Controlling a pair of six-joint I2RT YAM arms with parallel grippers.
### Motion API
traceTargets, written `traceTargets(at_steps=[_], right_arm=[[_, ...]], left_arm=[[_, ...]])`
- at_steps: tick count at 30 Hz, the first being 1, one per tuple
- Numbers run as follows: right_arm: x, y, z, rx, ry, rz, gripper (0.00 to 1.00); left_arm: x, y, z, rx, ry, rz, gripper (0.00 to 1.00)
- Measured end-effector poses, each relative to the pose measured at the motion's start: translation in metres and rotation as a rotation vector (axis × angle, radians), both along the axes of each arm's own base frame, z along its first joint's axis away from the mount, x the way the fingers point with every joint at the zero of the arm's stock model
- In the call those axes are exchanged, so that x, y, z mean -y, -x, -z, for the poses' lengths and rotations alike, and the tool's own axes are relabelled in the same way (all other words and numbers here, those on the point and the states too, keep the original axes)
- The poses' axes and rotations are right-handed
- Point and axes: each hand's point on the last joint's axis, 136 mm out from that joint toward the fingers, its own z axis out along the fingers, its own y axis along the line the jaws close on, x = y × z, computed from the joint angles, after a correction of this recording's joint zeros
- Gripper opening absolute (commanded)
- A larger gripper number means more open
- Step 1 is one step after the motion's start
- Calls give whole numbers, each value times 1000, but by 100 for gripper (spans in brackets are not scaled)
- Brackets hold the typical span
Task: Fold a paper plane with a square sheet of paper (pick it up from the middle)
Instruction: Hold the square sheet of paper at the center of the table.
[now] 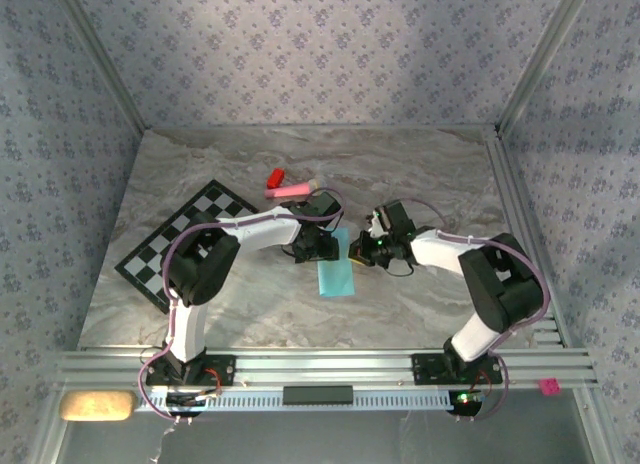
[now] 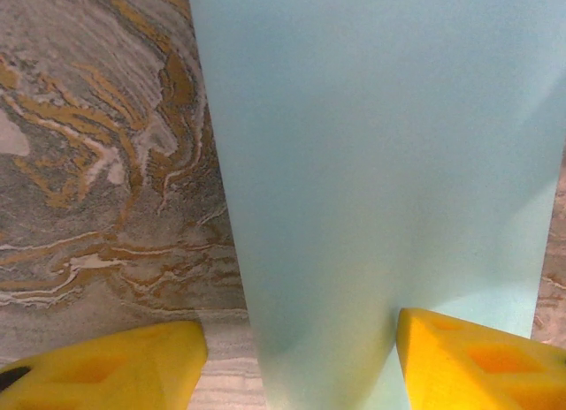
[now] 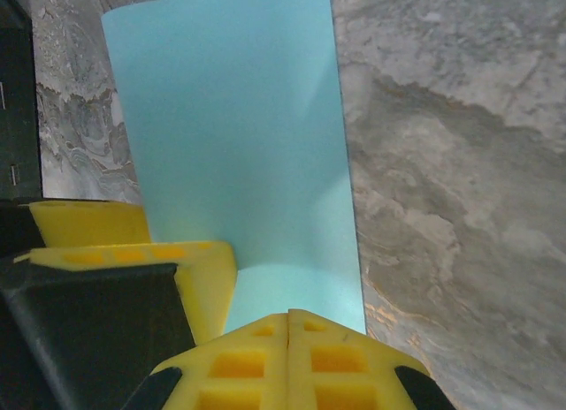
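The light-blue sheet of paper (image 1: 335,276) lies mid-table as a narrow folded strip, its far end between my two grippers. My left gripper (image 1: 325,249) stands open over that end. In the left wrist view the paper (image 2: 380,163) runs between the spread yellow fingers of that gripper (image 2: 301,339). My right gripper (image 1: 358,254) comes in from the right. Its fingertips (image 3: 289,317) are pressed together, and the paper (image 3: 239,118) lies flat beneath them. A yellow finger (image 3: 133,251) of the left gripper stands just beside them.
A black-and-white checkered mat (image 1: 185,244) lies at the left under the left arm. A pink stick toy (image 1: 292,189) and a small red piece (image 1: 274,175) rest behind the grippers. The metal rail (image 1: 320,364) bounds the near edge.
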Motion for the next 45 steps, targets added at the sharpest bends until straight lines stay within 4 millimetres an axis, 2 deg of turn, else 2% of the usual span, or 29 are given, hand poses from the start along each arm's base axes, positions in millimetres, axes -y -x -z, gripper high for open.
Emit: traceTargets(at_steps=[15, 24, 32, 37, 42, 45], right_arm=[[-13, -1, 19, -36, 4, -51, 0], [-9, 1, 23, -37, 65, -86, 0], [-10, 2, 23, -46, 72, -94, 0], [-12, 1, 23, -45, 73, -99, 0], [-13, 1, 23, -45, 73, -101, 0], [-13, 1, 23, -45, 73, -100, 0]], left_arm=[[0, 0, 1, -1, -1, 0, 63], [1, 1, -2, -1, 15, -9, 64], [2, 0, -10, 17, 110, -30, 66], [1, 1, -11, 10, 163, -51, 62], [-2, 1, -9, -4, 182, -70, 51], [-3, 0, -8, -6, 180, -75, 51]])
